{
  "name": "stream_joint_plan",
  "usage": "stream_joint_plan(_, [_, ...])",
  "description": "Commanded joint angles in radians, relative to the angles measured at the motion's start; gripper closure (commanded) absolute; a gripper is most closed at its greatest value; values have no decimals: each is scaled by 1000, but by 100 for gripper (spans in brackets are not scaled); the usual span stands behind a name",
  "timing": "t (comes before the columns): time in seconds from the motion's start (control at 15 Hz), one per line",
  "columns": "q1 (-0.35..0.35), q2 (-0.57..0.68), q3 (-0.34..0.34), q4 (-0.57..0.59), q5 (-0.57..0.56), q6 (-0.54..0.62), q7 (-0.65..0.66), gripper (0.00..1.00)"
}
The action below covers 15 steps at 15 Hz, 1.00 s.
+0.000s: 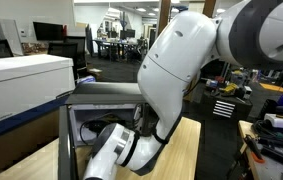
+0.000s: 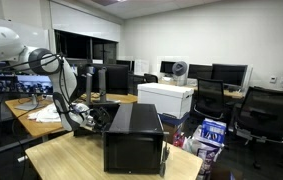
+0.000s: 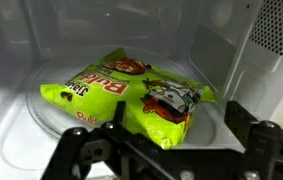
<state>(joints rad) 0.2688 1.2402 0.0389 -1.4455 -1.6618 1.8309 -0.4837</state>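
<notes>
The wrist view looks into a white microwave cavity (image 3: 251, 40). A yellow-green snack bag (image 3: 131, 95) with red lettering and a cartoon figure lies flat on the glass turntable (image 3: 46, 110). My gripper (image 3: 166, 130) is open, with its black fingers on either side of the bag's near end, and it holds nothing. In both exterior views my arm reaches into the front of the black microwave (image 2: 133, 135) (image 1: 106, 92), so the gripper and the bag are only partly hidden there.
The microwave door (image 1: 66, 140) stands open beside my arm. The microwave sits on a wooden table (image 2: 71, 160). A white box (image 2: 166, 98) (image 1: 21, 85) stands nearby. Desks, monitors and office chairs fill the room behind.
</notes>
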Motion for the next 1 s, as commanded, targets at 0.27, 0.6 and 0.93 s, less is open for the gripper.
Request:
stream_joint_plan(0.27, [-12, 22, 6, 17, 15, -5, -137, 0])
stream_joint_plan(0.6, [-19, 33, 10, 22, 12, 12, -188, 0])
stream_joint_plan(0.93, [-21, 48, 7, 33, 6, 25, -233, 0])
